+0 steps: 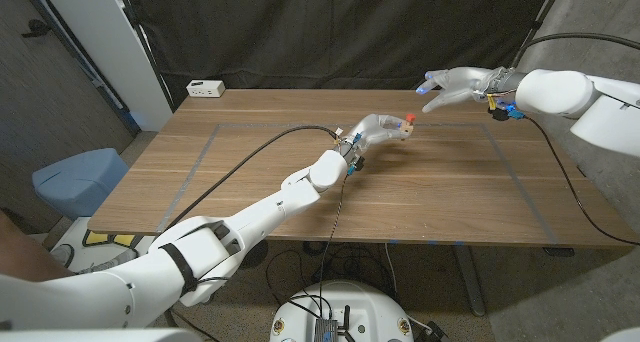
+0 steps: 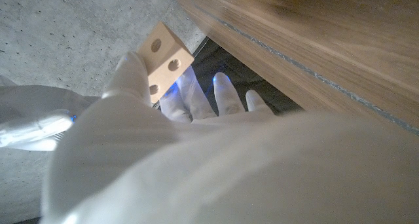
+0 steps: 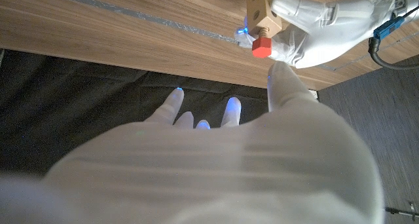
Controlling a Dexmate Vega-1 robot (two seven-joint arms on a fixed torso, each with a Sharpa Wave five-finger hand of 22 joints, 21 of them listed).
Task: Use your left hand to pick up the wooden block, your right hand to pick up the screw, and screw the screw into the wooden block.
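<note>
The small pale wooden block with round holes (image 2: 166, 59) sits pinched in my left hand (image 1: 377, 132), raised above the middle of the brown wooden table (image 1: 250, 172). A red-headed screw (image 3: 261, 48) stands out of one of its faces. My right hand (image 1: 458, 86) hangs over the table's far right, well apart from the block, fingers (image 3: 173, 105) spread and holding nothing. A white box (image 1: 206, 87) lies at the far left corner.

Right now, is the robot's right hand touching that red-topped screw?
Apart. In the head view the right hand hangs open, with bare table between it and the screw, which sits in the wooden block held by the left hand.
</note>
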